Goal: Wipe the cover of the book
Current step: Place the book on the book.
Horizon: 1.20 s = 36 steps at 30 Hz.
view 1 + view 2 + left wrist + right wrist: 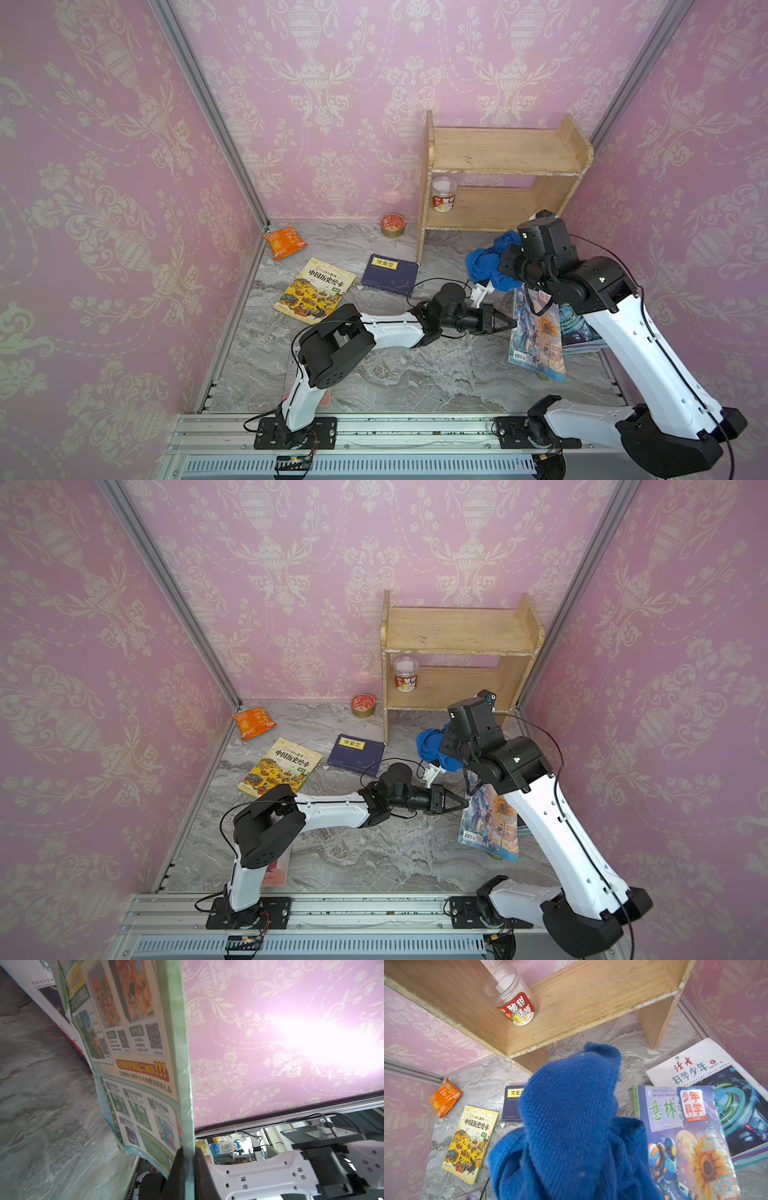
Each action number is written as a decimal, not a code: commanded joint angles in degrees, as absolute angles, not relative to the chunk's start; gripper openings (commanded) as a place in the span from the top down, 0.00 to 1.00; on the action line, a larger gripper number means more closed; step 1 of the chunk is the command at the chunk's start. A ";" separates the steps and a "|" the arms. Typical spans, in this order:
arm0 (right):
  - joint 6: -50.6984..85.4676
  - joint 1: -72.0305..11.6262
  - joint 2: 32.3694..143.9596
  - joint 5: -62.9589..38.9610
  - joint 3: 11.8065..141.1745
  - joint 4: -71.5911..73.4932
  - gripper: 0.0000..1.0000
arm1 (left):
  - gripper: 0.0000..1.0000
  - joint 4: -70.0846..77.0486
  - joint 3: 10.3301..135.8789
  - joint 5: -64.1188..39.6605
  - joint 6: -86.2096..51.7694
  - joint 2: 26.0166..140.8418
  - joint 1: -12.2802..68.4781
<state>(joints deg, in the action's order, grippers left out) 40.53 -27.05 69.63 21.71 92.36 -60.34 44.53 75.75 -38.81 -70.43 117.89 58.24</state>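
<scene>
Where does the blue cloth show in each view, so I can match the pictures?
Both top views: blue cloth right of centre, in front of the wooden shelf.
Left wrist: not in it.
Right wrist: fills the lower centre.
Shared landmark: the sunflower magazine, seen from its back cover in the left wrist view.

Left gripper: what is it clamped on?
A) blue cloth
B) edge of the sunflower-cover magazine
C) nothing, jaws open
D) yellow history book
B: the left gripper pinches the sunflower-cover magazine by its edge, holding it tilted up; the blue cloth is apart from it.
</scene>
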 commanded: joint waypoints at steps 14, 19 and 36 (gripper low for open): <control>38.41 -23.24 65.42 20.61 91.03 -59.77 1.00 | 1.00 53.58 122.93 -34.53 -79.74 147.91 59.82; 38.67 -22.11 64.55 18.84 87.42 -57.87 1.00 | 1.00 56.57 131.13 -24.84 -80.47 157.30 60.62; 39.28 -20.78 63.81 16.28 80.51 -55.21 1.00 | 1.00 35.44 120.43 -17.19 -79.13 154.91 61.17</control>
<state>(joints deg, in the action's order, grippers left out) 39.33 -21.34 65.41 16.62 81.73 -56.86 38.48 124.77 -20.84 -79.64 160.09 60.95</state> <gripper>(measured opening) 0.138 0.091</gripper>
